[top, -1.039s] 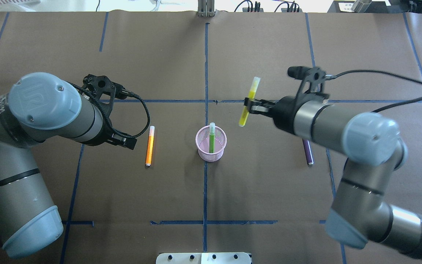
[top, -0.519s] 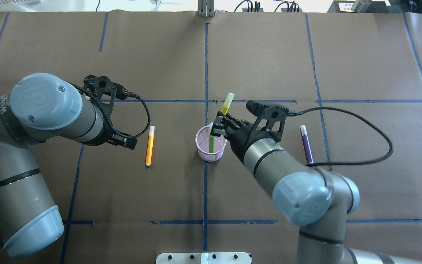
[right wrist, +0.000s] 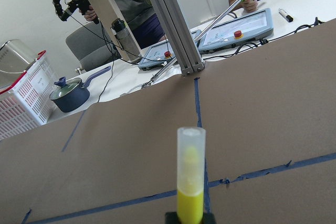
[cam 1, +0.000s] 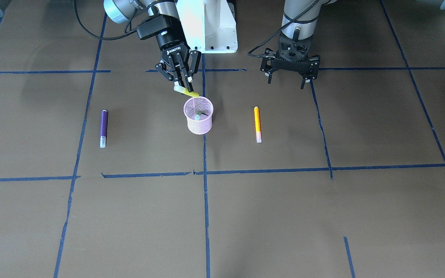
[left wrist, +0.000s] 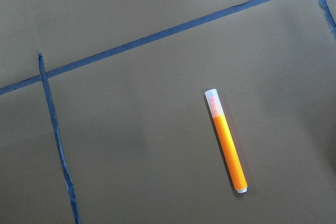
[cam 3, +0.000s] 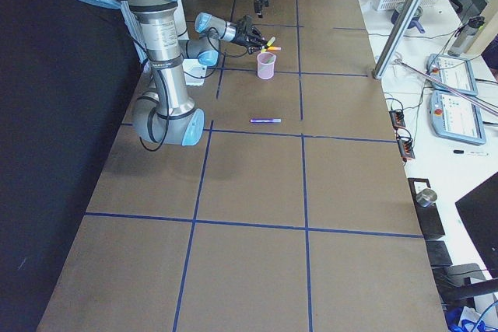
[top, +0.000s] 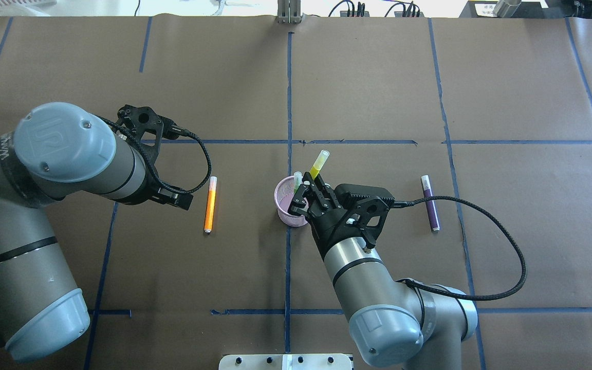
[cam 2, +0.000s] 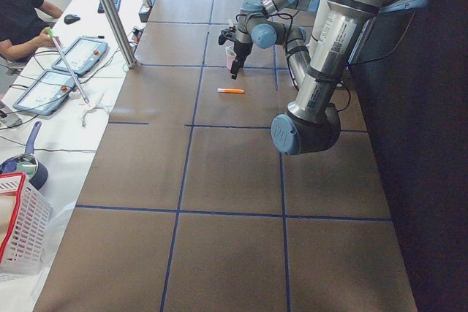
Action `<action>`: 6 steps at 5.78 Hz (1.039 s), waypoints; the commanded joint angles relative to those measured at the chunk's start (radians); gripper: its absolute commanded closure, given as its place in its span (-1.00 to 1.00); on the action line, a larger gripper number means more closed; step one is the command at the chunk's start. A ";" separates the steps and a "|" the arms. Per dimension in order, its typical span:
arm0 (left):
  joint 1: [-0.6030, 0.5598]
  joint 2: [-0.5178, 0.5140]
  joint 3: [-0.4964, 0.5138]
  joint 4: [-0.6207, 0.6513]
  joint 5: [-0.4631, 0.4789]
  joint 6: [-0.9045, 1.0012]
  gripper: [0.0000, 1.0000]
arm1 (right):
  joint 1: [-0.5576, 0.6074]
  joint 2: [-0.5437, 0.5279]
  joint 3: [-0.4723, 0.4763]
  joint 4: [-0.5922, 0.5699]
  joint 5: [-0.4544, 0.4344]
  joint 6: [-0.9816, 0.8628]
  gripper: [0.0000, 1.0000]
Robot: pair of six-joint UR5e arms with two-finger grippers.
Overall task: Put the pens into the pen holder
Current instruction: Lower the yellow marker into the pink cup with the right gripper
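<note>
A yellow pen (top: 319, 163) is gripped by the right gripper (top: 310, 187), whose fingers are closed on the pen's lower body. In the front-facing view, the word "ROBOTIQ" can be read in white on this gripper's black housing. The pen is held tilted, with its pale translucent cap pointing up and away from the robot. It is held just above the right rim of the pink mesh pen holder (top: 282, 198). Whether the rim is touched cannot be told.

A green pen (top: 296, 181) is already stood inside the holder, cap end up, leaned against the wall. The holder is set upright on a blue tape line (top: 289, 92) near the middle of the table (top: 378, 77).

An orange pen (top: 210, 204) is laid flat on the robot's left of the holder, well apart from it. A purple pen (top: 430, 203) is laid flat on the robot's right, also well apart.

The left gripper (cam 1: 286, 79) is held above the table with its fingers spread wide and nothing between them, near the orange pen but clear of it. A "UR" mark is seen on the left arm's blue joint cap (top: 62, 141).
</note>
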 commanded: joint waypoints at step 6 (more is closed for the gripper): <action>0.004 -0.002 0.002 0.000 -0.002 -0.011 -0.99 | -0.010 0.046 -0.082 -0.013 -0.080 0.072 -0.99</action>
